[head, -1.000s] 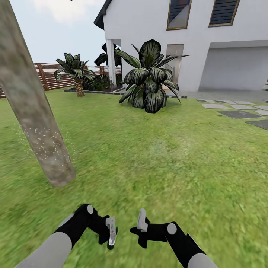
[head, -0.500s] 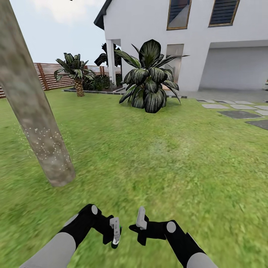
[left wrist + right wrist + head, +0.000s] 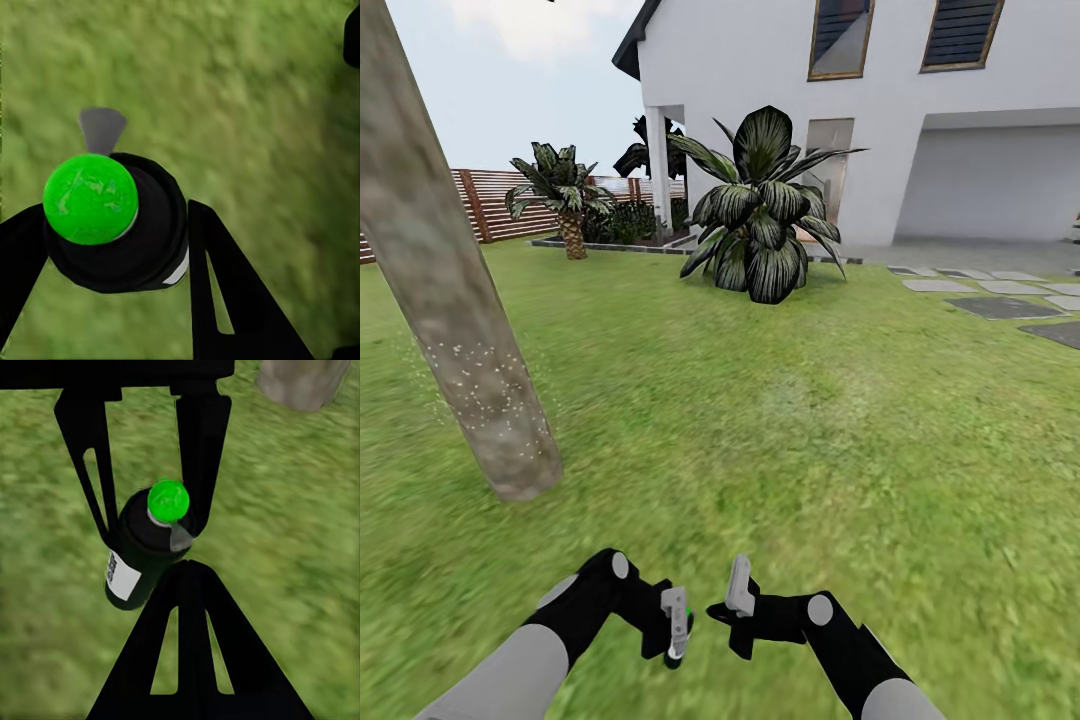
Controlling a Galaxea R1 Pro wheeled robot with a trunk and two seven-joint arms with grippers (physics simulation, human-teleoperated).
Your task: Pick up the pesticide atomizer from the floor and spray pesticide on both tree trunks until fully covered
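- Leaning at the far left of the head view, tree trunk (image 3: 455, 300) carries whitish pesticide (image 3: 475, 385) specks on its lower part only; above that the bark looks bare, so coverage seems partial.
- Trunk base also shows in the right wrist view (image 3: 304, 381), beyond the bottle.
- Left tool (image 3: 676, 625) hangs low over the grass lawn (image 3: 810, 430), pinching the pesticide atomizer (image 3: 116, 225); black fingers (image 3: 225, 300) pressed against the bottle's sides.
- Atomizer cap reads bright green here, not red; grey nozzle tab pokes out past it in the left wrist view.
- Head view gives only a green sliver and dark bottom tip of the bottle under the left tool; right wrist view shows the whole dark body with white label (image 3: 146, 551) between the left tool's fingers.
- Bottle held well short of the trunk, likely re-aiming between sprays.
- Right tool (image 3: 738, 600) sits just beside the left one, carrying nothing; cannot tell if its fingers are spread or together. Probably parked close to steady or reposition.
- Further right: big dark-leaved shrub (image 3: 760, 210), white house (image 3: 880, 110), grey stepping stones (image 3: 1005, 305).
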